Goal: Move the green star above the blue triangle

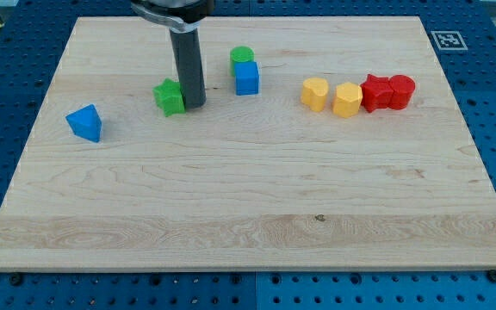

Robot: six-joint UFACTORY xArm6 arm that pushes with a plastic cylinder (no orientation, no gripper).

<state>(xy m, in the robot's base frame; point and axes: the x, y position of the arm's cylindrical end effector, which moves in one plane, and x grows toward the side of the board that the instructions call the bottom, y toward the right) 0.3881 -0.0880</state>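
1. Green star (170, 96) sits right of, slightly above the blue triangle (85, 122), well apart.
2. No claw; my tip (195, 105) touches the star's right side.
3. Your off-centre push could spin it away.

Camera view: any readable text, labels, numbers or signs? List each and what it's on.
No readable words or numbers anywhere.
Only sign: a black-and-white fiducial marker on the blue surface just outside the wooden board's top-right corner; a pattern, not text.
The blocks carry no markings, nor does the rod above my tip.
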